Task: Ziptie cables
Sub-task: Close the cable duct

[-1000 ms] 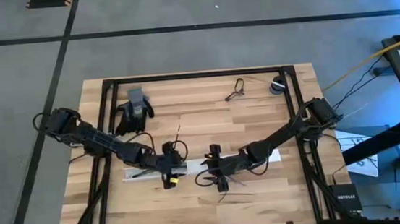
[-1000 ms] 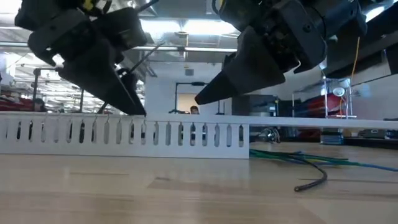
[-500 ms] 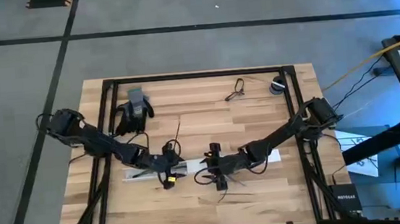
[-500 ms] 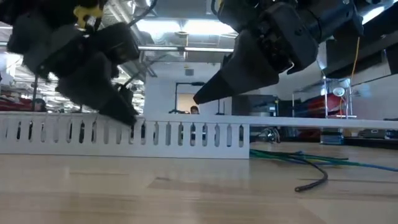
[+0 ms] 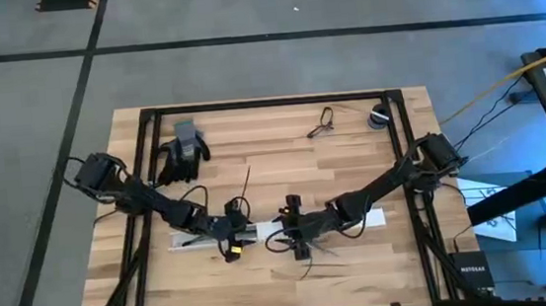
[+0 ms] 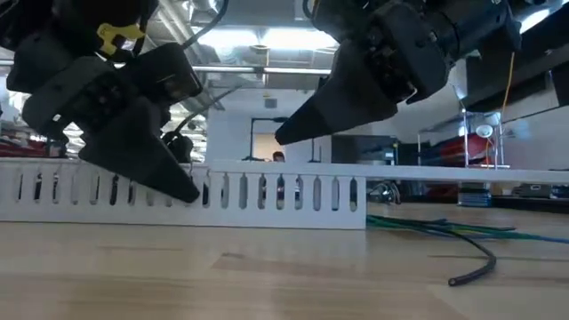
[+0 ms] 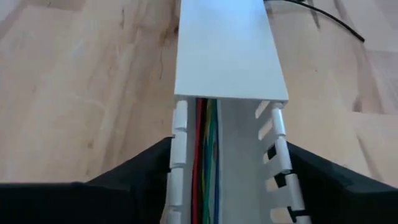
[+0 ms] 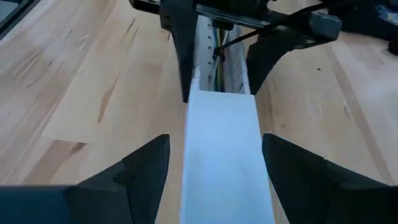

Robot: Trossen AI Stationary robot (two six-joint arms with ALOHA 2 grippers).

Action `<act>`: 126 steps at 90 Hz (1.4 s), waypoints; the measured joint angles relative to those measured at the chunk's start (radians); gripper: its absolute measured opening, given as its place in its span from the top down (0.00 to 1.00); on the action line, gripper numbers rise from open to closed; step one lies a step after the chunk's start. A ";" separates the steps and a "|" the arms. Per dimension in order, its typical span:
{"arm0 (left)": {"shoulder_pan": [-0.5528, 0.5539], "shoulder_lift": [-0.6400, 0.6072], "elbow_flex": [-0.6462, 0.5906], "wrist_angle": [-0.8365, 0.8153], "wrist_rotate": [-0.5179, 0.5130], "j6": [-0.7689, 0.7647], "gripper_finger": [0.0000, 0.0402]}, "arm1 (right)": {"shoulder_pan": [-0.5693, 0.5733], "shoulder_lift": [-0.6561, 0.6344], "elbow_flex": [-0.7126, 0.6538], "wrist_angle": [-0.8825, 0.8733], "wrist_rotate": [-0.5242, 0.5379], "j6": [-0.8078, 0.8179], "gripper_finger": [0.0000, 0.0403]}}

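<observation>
A long white slotted duct [image 5: 348,220] lies flat on the table with red, green and blue wires [image 7: 205,162] in it and a white cover [image 8: 221,162] over its right part. My left gripper [image 7: 229,155] is down on the duct's uncovered stretch [image 5: 233,234]. My right gripper [image 8: 214,143] hangs open above the cover [image 6: 283,140], a finger on each side, touching nothing. A bunch of dark cables [image 5: 322,121] lies near the far edge. One dark wire [image 6: 471,271] trails on the wood by the duct's right end. My left gripper has the duct between its two fingers, one finger [image 7: 146,165] against each slotted side wall [image 7: 179,134], just short of the cover's end. The fingers slant down from the table's left and lie along the duct. The duct rests flat on the table.
A dark glove-like object [image 5: 182,151] lies at the far left and a small round roll [image 5: 380,116] at the far right. A black frame [image 5: 269,102] runs round the tabletop. Coloured wires [image 6: 427,227] spill from the duct's right end. Bare wood lies along the near edge.
My left gripper has gone down and a little toward the near edge, its fingertips dropping from the duct's top rim to beside its walls. The duct has slid slightly toward the table's right. The dark wire's loose end has shifted along with it.
</observation>
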 joint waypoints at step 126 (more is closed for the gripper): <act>0.000 0.000 -0.001 -0.007 -0.002 0.009 0.41 | -0.103 0.357 0.386 -0.056 -0.181 0.053 1.00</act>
